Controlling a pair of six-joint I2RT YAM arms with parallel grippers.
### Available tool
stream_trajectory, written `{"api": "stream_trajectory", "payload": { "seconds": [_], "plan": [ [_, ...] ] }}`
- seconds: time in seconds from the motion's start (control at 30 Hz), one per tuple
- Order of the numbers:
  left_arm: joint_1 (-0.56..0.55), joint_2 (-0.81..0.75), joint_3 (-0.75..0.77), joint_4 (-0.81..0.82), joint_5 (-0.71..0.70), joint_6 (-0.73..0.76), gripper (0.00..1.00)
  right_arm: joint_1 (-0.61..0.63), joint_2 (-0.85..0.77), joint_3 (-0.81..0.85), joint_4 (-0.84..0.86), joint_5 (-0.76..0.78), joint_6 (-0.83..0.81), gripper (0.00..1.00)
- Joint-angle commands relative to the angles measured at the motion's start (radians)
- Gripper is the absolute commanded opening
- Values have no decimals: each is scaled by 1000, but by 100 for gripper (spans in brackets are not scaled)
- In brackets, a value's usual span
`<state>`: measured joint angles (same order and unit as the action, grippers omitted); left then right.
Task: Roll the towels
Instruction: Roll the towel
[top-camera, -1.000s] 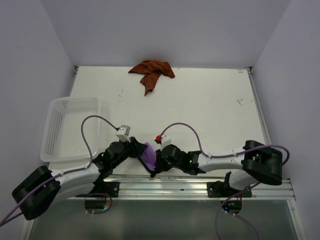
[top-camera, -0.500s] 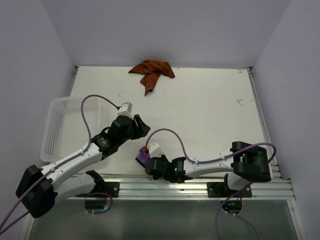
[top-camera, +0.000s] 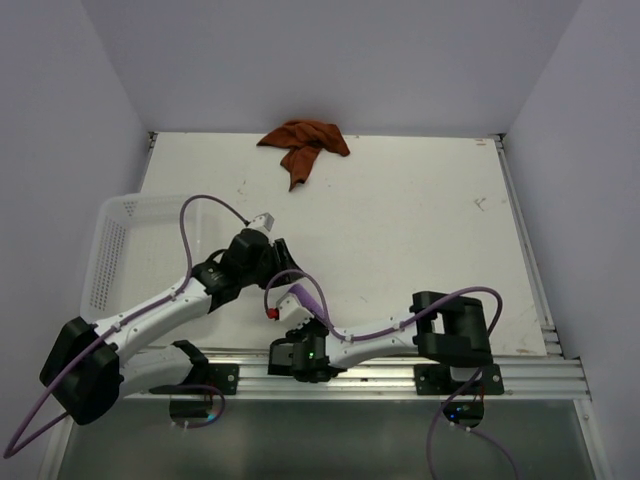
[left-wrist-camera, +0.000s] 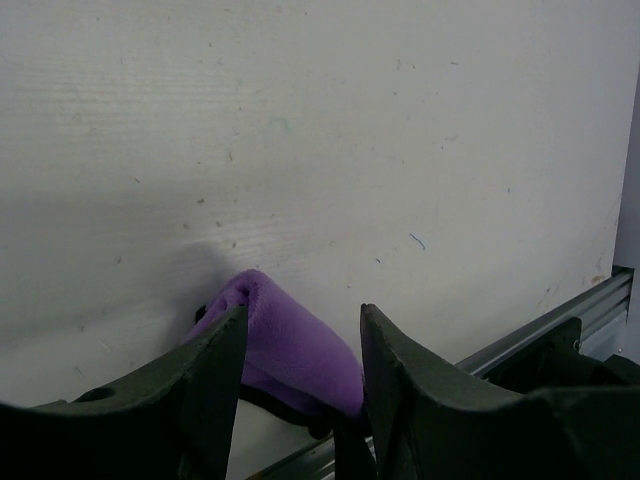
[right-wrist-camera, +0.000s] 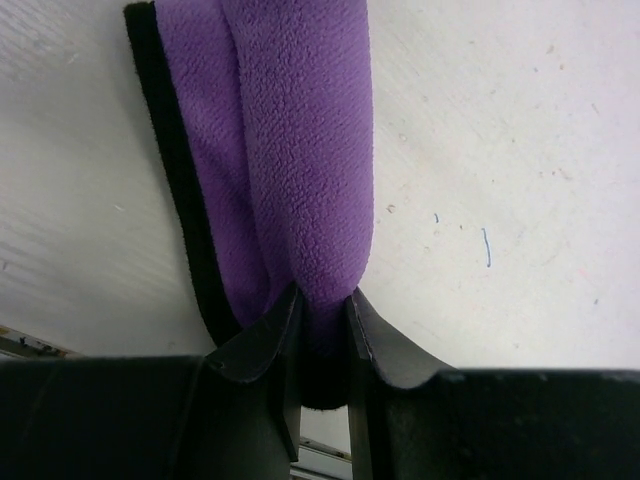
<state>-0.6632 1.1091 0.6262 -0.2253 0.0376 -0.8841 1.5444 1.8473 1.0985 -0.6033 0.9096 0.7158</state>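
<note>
Right gripper: end of folded purple towel is being pinched at near edge of tabletop. Left gripper is being held open, empty, above it. Cloth is being judged soft, light, floppy; edge grasp advised. Orange towel crumpled at far edge. White basket: nothing being seen inside.

Left gripper lets go of purple towel; I see it back off up-table, jaws now parted. Right arm reaches in from right edge toward centre. Right gripper, clamped on towel end, stays low by near rail. Towel no longer bunched between both grippers; now narrow folded strip, angling away from rail.
</note>
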Motion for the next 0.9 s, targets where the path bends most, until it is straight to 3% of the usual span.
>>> {"api": "stream_trajectory", "payload": {
  "seconds": [0.0, 0.27, 0.63, 0.87],
  "plan": [
    [5, 30, 33, 34, 73, -15, 52, 19, 58, 47, -141, 106, 57, 17],
    [4, 37, -13, -17, 97, 13, 51, 26, 99, 86, -196, 133, 67, 18],
    [-26, 178, -68, 87, 100, 19, 50, 29, 73, 57, -127, 95, 30, 19],
    [-38, 261, -97, 136, 41, 27, 40, 33, 78, 61, -130, 91, 24, 20]
  ]
}}
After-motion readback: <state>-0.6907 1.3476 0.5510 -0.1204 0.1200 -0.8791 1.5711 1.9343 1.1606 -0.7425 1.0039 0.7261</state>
